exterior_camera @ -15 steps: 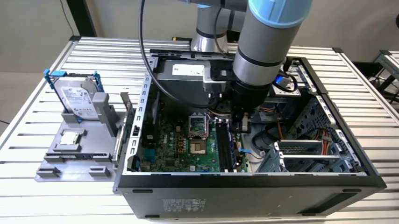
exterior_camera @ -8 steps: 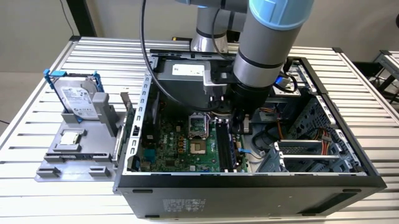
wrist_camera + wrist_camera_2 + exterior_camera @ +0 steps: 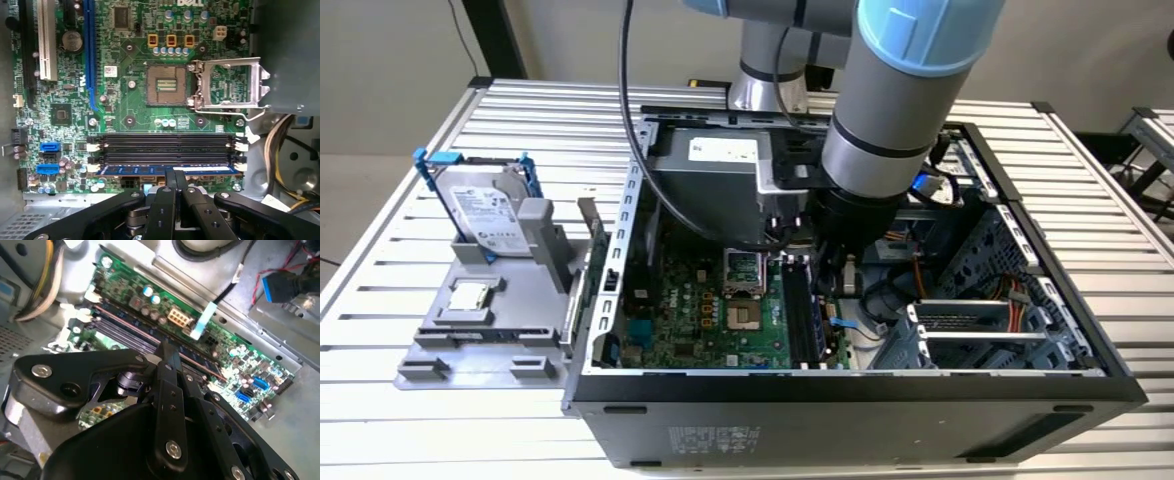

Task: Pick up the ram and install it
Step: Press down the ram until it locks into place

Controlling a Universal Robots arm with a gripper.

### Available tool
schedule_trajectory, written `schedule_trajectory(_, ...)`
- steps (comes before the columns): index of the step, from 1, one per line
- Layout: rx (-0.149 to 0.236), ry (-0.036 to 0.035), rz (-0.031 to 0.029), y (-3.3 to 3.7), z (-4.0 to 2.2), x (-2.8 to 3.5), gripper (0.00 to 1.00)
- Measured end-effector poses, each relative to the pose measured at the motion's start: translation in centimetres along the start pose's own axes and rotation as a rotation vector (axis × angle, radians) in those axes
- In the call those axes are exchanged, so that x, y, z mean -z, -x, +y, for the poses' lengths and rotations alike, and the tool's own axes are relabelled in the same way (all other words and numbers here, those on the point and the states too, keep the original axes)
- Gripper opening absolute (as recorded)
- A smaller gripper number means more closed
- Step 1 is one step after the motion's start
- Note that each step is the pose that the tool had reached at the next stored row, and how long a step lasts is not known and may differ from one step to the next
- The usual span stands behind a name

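Slatted metal worktop (image 3: 427,420) carries an open computer case (image 3: 854,400) at its middle. Nearest, the gripper (image 3: 174,175) has its fingers (image 3: 167,200) pinched narrow on the ram (image 3: 150,170), which lies in the nearest memory slot of the motherboard (image 3: 130,105). Beyond the slots, the CPU socket (image 3: 166,85) is open. Farther off, by the worktop's edge on the exterior view's left, a hard drive (image 3: 487,215) stands in its grey holder (image 3: 507,330)
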State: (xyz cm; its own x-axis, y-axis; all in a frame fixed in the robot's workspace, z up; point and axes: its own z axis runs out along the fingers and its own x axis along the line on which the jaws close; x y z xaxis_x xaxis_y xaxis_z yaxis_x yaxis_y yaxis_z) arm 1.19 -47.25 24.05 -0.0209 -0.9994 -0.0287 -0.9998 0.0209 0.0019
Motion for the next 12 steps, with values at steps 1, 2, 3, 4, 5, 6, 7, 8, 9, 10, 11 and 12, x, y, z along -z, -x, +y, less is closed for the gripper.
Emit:
schedule_trajectory(1, 0.0, 0.0007, -0.0003, -0.03, -0.01, -0.19, 0.0)
schedule_trajectory(2, 0.0, 0.0011, -0.0003, -0.04, -0.01, -0.37, 0.0)
schedule_trajectory(3, 0.0, 0.0013, -0.0002, -0.04, -0.01, -0.54, 0.0)
schedule_trajectory(4, 0.0, 0.0015, -0.0001, 0.0, -0.01, -0.73, 0.0)
schedule_trajectory(5, 0.0, 0.0016, 0.0, 0.05, -0.01, -0.9, 0.0)
schedule_trajectory(6, 0.0, 0.0016, -0.0001, 0.1, -0.01, -1.09, 0.0)
schedule_trajectory(7, 0.0, 0.0016, -0.0002, 0.12, -0.01, -1.28, 0.0)
schedule_trajectory(8, 0.0, 0.0016, -0.0002, 0.12, -0.02, -1.46, 0.0)
schedule_trajectory(9, 0.0, 0.0018, 0.0003, 0.11, -0.01, -1.62, 0.0)
schedule_trajectory(10, 0.0, 0.002, 0.0013, 0.1, -0.01, -1.76, 0.0)
schedule_trajectory(11, 0.0, 0.0021, 0.0018, 0.09, -0.01, -1.94, 0.0)
schedule_trajectory(12, 0.0, 0.002, 0.0012, 0.09, -0.01, -2.14, 0.0)
